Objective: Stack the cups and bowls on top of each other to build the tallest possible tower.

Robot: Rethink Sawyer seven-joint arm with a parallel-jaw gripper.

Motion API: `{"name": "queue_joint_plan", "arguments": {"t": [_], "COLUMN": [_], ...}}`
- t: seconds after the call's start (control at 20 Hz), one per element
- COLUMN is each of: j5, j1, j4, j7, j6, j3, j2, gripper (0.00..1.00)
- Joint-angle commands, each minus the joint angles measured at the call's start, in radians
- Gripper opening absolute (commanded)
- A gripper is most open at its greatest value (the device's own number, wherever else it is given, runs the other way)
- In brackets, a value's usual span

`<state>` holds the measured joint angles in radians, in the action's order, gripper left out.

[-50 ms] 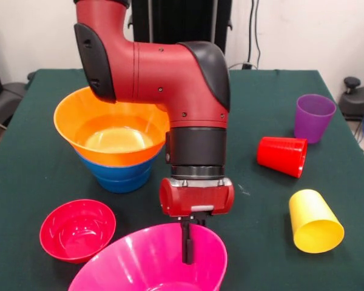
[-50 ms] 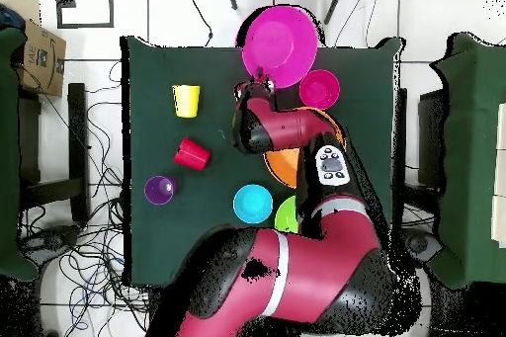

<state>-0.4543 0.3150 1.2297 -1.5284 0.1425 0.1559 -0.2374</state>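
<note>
My gripper hangs over the far rim of the large pink bowl. One dark finger lies against the bowl's inner wall; the other is hidden behind it. The grip looks shut on that rim. From overhead the pink bowl reaches past the table edge, with the gripper at its rim. The tower is an orange bowl nested on a blue one. A small red bowl sits beside the pink one. The purple cup stands upright. The red cup and yellow cup lie on their sides.
A light-blue bowl and a green bowl, partly under the arm, sit near the robot's base. The dark green table is ringed by chairs and floor cables. A cardboard box stands off one corner.
</note>
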Motion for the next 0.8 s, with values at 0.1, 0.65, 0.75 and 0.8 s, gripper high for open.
{"name": "queue_joint_plan", "arguments": {"t": [0.1,0.65,0.75,0.8], "j5": [-0.033,0.099,0.115,0.123], "j1": [0.016,-0.046,-0.050,-0.051], "j4": [0.052,0.123,0.140,0.144], "j7": [-0.038,-0.046,-0.052,-0.055], "j6": [-0.191,-0.520,-0.550,-0.566], "j3": [0.111,0.058,0.058,0.059], "j2": [0.077,-0.031,-0.048,-0.053], "gripper": [0.00,0.00,0.00,0.00]}}
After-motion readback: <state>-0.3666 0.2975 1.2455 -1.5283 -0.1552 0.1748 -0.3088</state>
